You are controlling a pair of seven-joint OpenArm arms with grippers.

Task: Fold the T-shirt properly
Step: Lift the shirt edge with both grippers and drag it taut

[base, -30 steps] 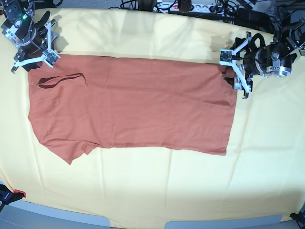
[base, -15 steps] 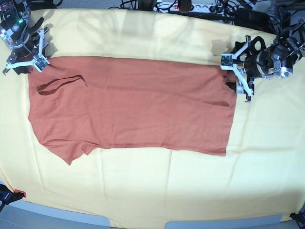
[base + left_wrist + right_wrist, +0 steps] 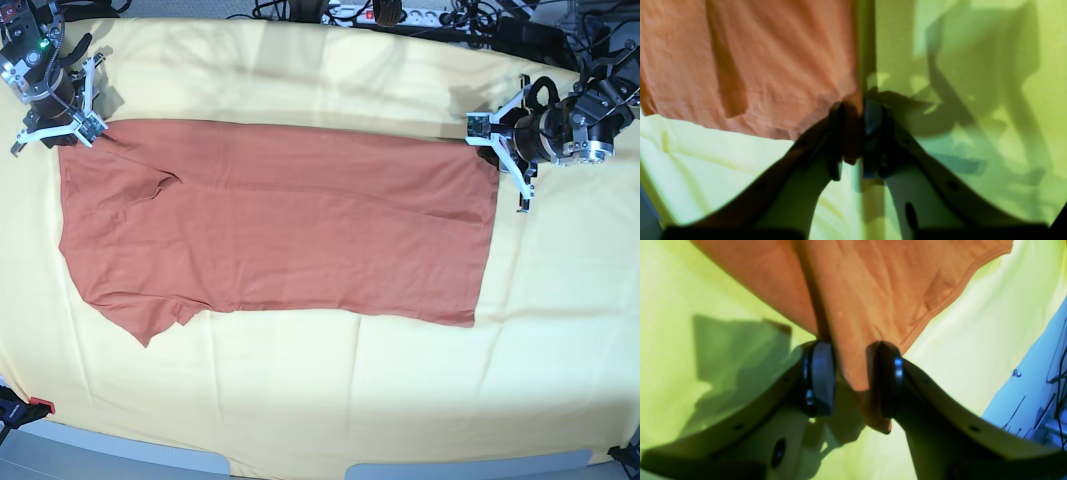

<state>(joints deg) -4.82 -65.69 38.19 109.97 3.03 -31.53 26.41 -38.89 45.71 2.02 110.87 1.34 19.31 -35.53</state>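
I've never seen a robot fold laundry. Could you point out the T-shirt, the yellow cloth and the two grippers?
T-shirt (image 3: 290, 225): base view, middle of the fabric.
Yellow cloth (image 3: 330, 390): base view, bare near part.
Left gripper (image 3: 853, 133): left wrist view, between the fingertips.
Right gripper (image 3: 853, 380): right wrist view, between the fingertips.
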